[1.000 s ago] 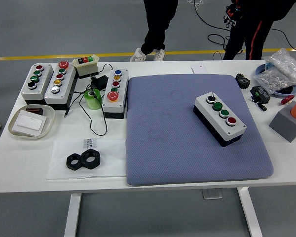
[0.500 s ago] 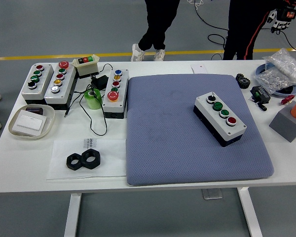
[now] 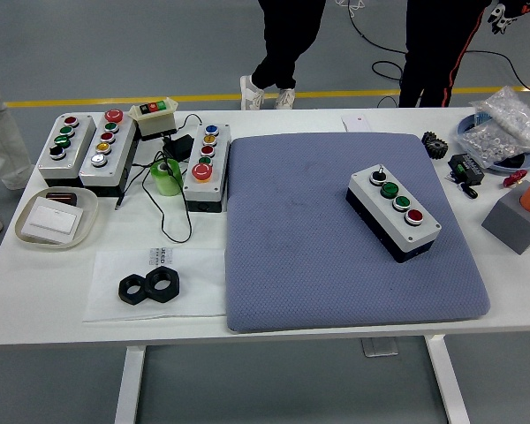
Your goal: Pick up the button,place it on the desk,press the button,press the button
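Note:
A white button box (image 3: 394,212) with a switch, two green buttons and a red button lies on the blue-grey pad (image 3: 336,283) at its right middle. Three more button boxes stand at the table's left: one (image 3: 206,166) beside the pad's left edge, and two side by side at the far left (image 3: 66,148) (image 3: 107,152). A small white box with coloured buttons (image 3: 154,117) stands behind them. Neither robot hand is in view.
A green tape roll (image 3: 167,176) and black cables lie between the boxes. Two black nuts (image 3: 149,286) lie on a white sheet at front left. A beige tray (image 3: 56,218) is at left. At right are a grey block with an orange cylinder (image 3: 521,212), a bag of parts (image 3: 503,132) and a black gear (image 3: 435,143). People stand behind the table.
The people behind the table have shifted; a light-clothed leg has come into view at the left edge. Nothing on the table has moved.

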`<action>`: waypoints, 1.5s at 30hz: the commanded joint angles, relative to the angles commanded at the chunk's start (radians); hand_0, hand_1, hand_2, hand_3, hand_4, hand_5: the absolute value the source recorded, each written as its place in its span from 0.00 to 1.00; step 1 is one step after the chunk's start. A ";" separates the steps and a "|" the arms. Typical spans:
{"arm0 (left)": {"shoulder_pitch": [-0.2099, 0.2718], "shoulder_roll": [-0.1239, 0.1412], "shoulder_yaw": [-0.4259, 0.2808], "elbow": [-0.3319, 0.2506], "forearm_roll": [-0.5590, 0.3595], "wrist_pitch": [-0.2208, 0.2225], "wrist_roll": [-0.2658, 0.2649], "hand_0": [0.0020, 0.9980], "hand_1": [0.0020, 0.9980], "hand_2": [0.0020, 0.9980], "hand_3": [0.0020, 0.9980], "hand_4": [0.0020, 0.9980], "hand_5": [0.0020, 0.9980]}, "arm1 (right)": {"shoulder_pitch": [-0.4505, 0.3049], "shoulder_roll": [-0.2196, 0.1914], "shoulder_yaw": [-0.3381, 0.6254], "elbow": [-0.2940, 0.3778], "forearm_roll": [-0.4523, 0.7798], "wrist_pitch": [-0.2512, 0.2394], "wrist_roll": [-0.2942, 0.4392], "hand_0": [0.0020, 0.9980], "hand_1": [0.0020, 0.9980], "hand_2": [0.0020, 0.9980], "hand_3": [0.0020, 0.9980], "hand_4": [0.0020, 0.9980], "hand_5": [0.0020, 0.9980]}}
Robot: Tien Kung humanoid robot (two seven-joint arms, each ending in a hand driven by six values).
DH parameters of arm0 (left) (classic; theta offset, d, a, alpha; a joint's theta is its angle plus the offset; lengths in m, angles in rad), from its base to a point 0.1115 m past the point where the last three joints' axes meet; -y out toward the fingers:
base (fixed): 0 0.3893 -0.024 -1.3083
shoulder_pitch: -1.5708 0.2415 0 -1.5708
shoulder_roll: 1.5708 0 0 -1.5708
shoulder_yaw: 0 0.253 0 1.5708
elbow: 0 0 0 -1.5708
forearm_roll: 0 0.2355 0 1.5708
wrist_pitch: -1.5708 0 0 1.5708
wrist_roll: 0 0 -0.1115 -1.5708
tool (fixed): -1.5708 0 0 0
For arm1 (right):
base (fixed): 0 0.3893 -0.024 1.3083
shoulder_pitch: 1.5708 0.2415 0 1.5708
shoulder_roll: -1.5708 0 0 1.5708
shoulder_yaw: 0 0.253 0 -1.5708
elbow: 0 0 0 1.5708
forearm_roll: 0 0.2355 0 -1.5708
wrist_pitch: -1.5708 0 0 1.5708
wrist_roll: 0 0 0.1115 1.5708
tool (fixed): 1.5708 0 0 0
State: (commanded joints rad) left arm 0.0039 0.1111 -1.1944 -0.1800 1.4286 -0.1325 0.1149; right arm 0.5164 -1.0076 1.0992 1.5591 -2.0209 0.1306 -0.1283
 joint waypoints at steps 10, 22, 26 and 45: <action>-0.002 -0.001 0.001 0.000 -0.002 0.000 0.000 0.74 0.92 0.98 0.95 0.61 1.00 | 0.057 0.026 -0.065 -0.046 0.045 0.055 0.010 0.96 0.92 0.94 0.90 0.92 0.82; -0.005 0.000 0.005 0.000 -0.007 0.001 -0.001 0.74 0.92 0.98 0.95 0.61 1.00 | 0.095 0.045 -0.104 -0.062 -0.059 0.036 -0.022 0.96 0.92 0.95 0.91 0.92 0.81; -0.008 0.000 0.007 0.000 -0.006 0.000 -0.001 0.74 0.92 0.98 0.95 0.61 1.00 | 0.106 0.057 -0.125 -0.073 -0.086 0.043 -0.026 0.96 0.92 0.95 0.91 0.92 0.81; -0.012 0.003 0.009 0.000 -0.011 0.001 -0.003 0.74 0.92 0.98 0.95 0.61 1.00 | 0.180 0.176 -0.183 -0.101 -0.165 0.054 -0.058 0.94 0.90 0.92 0.88 0.89 0.74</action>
State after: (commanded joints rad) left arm -0.0078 0.1145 -1.1850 -0.1800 1.4179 -0.1314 0.1123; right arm 0.6961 -0.8314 0.9162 1.4577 -2.1859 0.1849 -0.1866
